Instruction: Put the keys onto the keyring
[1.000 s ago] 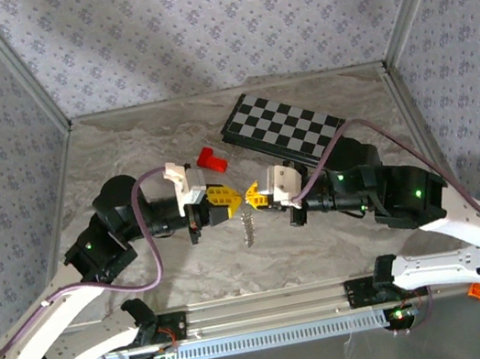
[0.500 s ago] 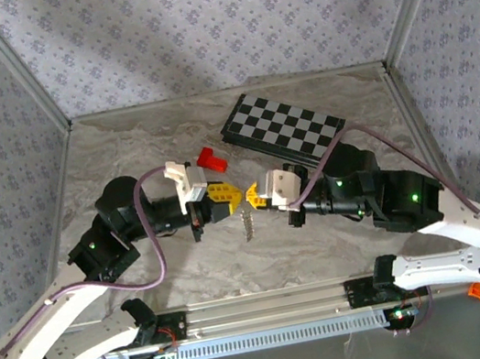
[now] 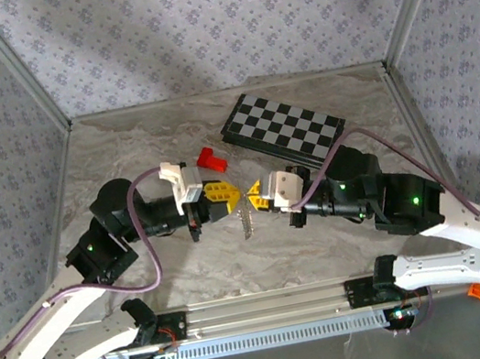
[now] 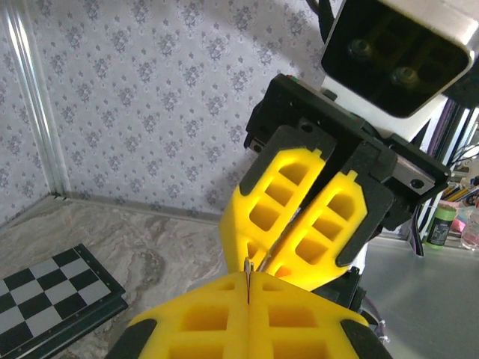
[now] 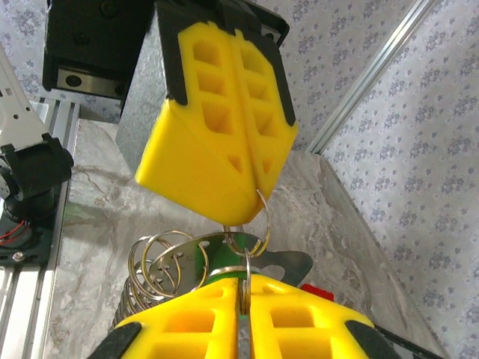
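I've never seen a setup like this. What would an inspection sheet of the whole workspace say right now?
Surface: grey marbled table, flat and dry-looking.
Job's things: keyring hangs between the two grippers; a green key peeks out among its rings.
Clutter: red block and chessboard lie toward the back.
Grippers: left gripper and right gripper meet tip to tip, each shut on a ring of the keyring.
Cables: one purple cable loops along the left arm, another along the right.
Surroundings: patterned walls on three sides.
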